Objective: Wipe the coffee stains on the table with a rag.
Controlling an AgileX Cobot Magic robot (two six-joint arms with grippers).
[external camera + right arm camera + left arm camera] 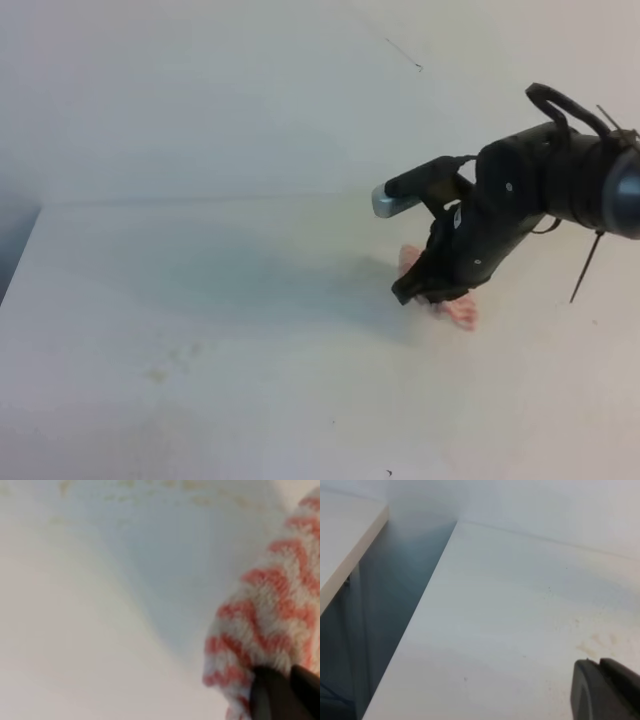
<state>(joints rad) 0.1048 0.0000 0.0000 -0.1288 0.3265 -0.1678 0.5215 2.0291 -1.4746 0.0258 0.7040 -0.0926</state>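
Note:
The rag (462,313), with red-orange and white zigzag stripes, lies bunched on the white table (200,300) right of centre. My right gripper (422,294) points down onto it, shut on its cloth. In the right wrist view the rag (270,605) fills the right side, pinched between dark fingertips (267,697) at the bottom. No glossy orange-brown coffee stains show in any view; the arm and rag hide the spot beneath them. My left gripper (600,669) shows only in the left wrist view, low right, shut and holding nothing, above the table (510,605).
Faint yellowish smudges mark the table at the front left (158,375) and near the left gripper (600,640). The table's left edge (420,610) drops into a dark gap, with another white surface (345,540) beyond it. A pale wall rises behind the table.

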